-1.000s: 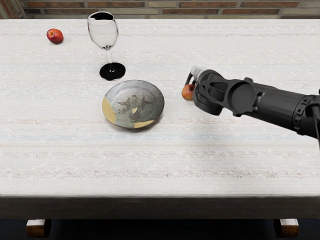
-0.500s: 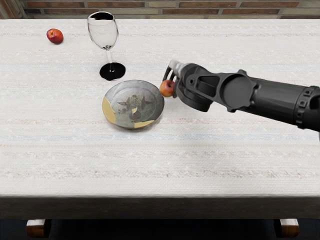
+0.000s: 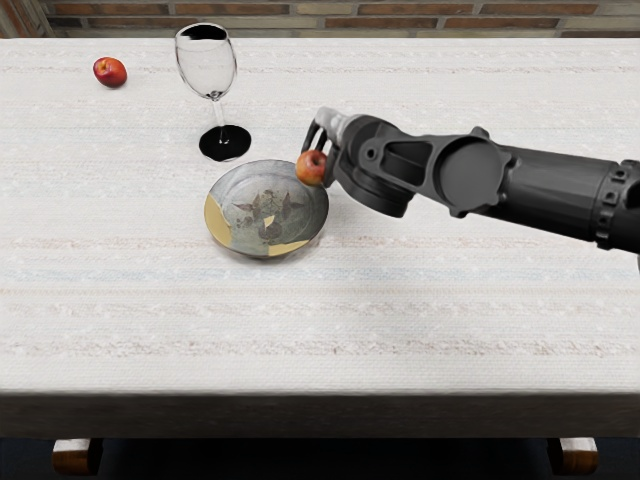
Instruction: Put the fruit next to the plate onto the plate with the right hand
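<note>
Seemingly two fruit point(image 3: 311, 166) point(image 3: 110, 71), one plate point(image 3: 216, 218)

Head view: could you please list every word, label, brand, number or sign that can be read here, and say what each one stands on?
None: no readable text appears in this view.
The plate bears only a dark pattern, not lettering.
The wine glass, the fruit held in the right robot hand, the red apple, the table and the brick wall carry no markings.
</note>
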Robot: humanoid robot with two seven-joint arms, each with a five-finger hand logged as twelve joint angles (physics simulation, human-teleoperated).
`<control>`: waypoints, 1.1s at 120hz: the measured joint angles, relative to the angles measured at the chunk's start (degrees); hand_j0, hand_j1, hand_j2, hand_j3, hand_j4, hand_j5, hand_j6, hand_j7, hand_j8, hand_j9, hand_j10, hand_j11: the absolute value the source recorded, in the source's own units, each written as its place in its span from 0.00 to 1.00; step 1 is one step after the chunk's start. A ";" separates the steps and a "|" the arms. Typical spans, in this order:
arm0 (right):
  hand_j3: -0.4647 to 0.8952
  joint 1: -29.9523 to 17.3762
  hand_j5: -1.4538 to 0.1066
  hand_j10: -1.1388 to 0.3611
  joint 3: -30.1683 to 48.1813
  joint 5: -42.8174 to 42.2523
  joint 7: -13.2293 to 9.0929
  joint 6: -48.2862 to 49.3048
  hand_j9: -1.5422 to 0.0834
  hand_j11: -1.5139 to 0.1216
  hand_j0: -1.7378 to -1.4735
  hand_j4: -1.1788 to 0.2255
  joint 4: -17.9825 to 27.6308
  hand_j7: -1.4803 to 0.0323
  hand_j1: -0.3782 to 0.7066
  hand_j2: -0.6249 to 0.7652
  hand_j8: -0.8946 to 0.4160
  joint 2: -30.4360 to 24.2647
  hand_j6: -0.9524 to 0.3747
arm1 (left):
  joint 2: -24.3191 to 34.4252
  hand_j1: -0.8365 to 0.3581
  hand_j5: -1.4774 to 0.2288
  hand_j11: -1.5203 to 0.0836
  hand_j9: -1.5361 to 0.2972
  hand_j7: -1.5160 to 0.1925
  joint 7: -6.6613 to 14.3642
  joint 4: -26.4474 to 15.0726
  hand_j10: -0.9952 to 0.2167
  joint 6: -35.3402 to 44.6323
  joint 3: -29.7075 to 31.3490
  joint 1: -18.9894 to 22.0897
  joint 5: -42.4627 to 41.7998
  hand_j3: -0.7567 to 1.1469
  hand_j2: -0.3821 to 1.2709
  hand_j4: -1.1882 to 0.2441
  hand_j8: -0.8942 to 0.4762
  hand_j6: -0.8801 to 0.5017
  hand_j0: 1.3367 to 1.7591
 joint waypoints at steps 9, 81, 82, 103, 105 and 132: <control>0.34 0.63 0.33 0.29 0.17 0.05 0.00 -0.25 0.35 0.33 0.33 0.42 0.34 0.36 0.57 0.50 0.17 0.00 0.34 | 0.00 0.99 0.87 0.95 0.84 0.89 0.00 0.00 0.82 0.00 0.00 0.00 0.00 0.40 0.23 0.83 0.65 0.64 0.76; 0.34 2.60 0.31 0.28 1.42 0.11 -0.04 -0.98 0.35 0.32 0.33 0.42 0.23 0.34 0.58 0.51 0.18 0.00 0.35 | 0.00 0.99 0.87 0.95 0.84 0.89 0.01 0.00 0.82 -0.01 0.00 0.00 0.04 0.40 0.23 0.83 0.65 0.64 0.76; 0.34 2.60 0.31 0.28 1.43 0.11 -0.04 -0.96 0.35 0.32 0.33 0.42 0.24 0.34 0.58 0.51 0.18 0.00 0.35 | 0.00 0.99 0.87 0.95 0.84 0.89 0.01 0.00 0.82 -0.01 0.00 0.00 0.04 0.40 0.23 0.83 0.65 0.64 0.76; 0.34 2.44 0.31 0.28 1.72 0.05 -0.04 -0.35 0.34 0.32 0.33 0.42 0.53 0.34 0.58 0.51 0.18 0.00 0.35 | 0.00 0.99 0.87 0.95 0.84 0.89 0.01 0.00 0.82 0.00 0.00 0.00 0.02 0.40 0.23 0.83 0.65 0.64 0.76; 0.34 2.42 0.31 0.28 1.75 0.05 -0.04 -0.27 0.34 0.32 0.33 0.42 0.59 0.34 0.58 0.51 0.18 0.00 0.35 | 0.00 0.99 0.87 0.95 0.84 0.89 0.01 0.00 0.82 0.00 0.00 0.00 0.02 0.40 0.23 0.83 0.65 0.64 0.76; 0.34 2.08 0.31 0.27 2.61 0.07 -0.03 0.61 0.34 0.32 0.33 0.42 2.07 0.34 0.60 0.55 0.16 0.00 0.34 | 0.00 0.99 0.87 0.95 0.84 0.89 0.01 0.00 0.82 -0.02 0.00 0.26 0.01 0.40 0.23 0.83 0.65 0.64 0.76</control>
